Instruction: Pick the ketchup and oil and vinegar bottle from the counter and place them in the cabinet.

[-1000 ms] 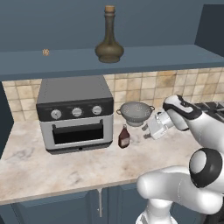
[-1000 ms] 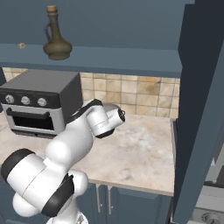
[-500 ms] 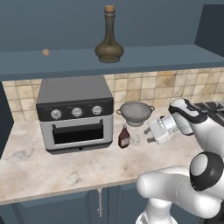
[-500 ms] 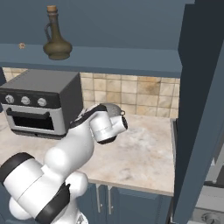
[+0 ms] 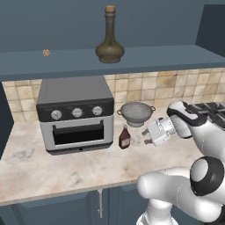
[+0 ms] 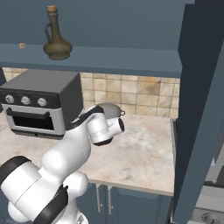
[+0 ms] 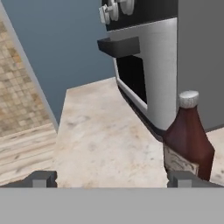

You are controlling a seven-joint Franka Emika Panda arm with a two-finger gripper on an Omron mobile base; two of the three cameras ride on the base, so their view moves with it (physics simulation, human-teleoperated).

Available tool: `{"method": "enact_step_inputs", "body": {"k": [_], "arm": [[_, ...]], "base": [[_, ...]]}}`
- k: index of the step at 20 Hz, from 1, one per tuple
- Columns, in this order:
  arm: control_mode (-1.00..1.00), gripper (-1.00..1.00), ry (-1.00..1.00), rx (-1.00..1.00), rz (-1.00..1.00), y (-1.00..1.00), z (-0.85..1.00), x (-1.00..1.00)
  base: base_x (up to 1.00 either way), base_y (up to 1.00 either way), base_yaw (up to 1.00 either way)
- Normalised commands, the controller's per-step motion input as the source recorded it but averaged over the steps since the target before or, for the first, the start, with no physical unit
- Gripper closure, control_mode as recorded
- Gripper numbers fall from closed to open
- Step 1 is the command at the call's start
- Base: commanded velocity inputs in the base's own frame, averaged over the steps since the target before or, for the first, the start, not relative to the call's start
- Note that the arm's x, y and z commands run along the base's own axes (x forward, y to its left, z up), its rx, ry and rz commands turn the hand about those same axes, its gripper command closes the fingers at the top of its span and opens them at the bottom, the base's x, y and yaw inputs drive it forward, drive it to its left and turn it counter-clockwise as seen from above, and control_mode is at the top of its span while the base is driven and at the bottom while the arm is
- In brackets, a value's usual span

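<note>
The ketchup is a small dark red bottle standing upright on the counter, just right of the toaster oven. My gripper hangs low to its right, pointing toward it, open with nothing between the fingers. In the hand view the ketchup stands just beyond the right fingertip, off to the side of the gripper. The oil and vinegar bottle stands upright on the cabinet shelf above the oven; from the right it appears as the olive flask.
A silver toaster oven sits at the back left of the counter, and a metal colander stands against the backsplash behind the ketchup. A stove borders the counter on the right. A small brown item lies on the shelf.
The wrist and hand have sunk slightly toward the counter beside the ketchup. The jaws stayed open, and neither bottle moved.
</note>
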Motion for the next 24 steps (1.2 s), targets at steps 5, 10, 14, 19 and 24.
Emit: {"method": "enact_step_inputs", "body": {"k": [5,10,14,19,24], "arm": [[-1.00,-1.00,0.04,0.05,0.00,0.18,0.00,0.37],[-1.00,-1.00,0.05,0.06,0.00,0.12,0.00,0.39],[-1.00,-1.00,0.01,0.07,0.00,0.09,-0.02,0.28],[-1.00,-1.00,0.00,0.06,0.00,0.06,-0.04,0.19],[-1.00,-1.00,0.03,0.05,0.00,0.00,-0.14,0.06]], "base": [[0.00,0.00,0.00],[0.00,0.00,0.00],[0.00,0.00,0.00],[0.00,0.00,0.00],[0.00,0.00,0.00]]}}
